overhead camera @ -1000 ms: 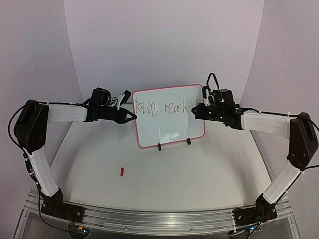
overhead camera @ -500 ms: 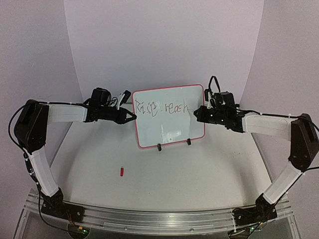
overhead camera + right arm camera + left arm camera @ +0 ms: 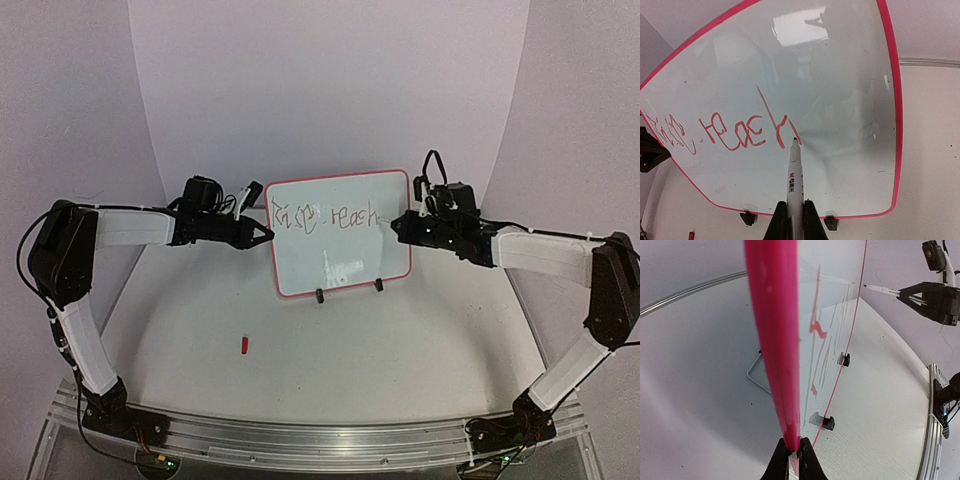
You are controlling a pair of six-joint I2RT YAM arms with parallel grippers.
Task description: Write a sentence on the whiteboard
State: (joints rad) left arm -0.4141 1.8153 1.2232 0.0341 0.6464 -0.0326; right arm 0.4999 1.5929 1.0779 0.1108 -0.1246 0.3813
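The whiteboard (image 3: 340,258), white with a thin red-pink frame, stands upright on two black clip feet (image 3: 320,295) at the back middle of the table. One line of the sentence (image 3: 330,215) runs across its upper half; the right wrist view shows it in red strokes (image 3: 735,132). My left gripper (image 3: 268,234) is shut on the board's left frame edge (image 3: 775,340). My right gripper (image 3: 395,226) is shut on a white marker (image 3: 796,175). The marker tip sits at the board's surface beside the last letter's final stroke.
A small red cap (image 3: 245,345) lies on the table in front of the board, to the left. A wire stand (image 3: 754,374) props the board from behind. A curved white backdrop rises behind the table, and a metal rail (image 3: 300,440) runs along the near edge.
My right gripper has slid to the right along the board with the marker, and the last letter of the second word has been completed. The left gripper and the board have stayed put.
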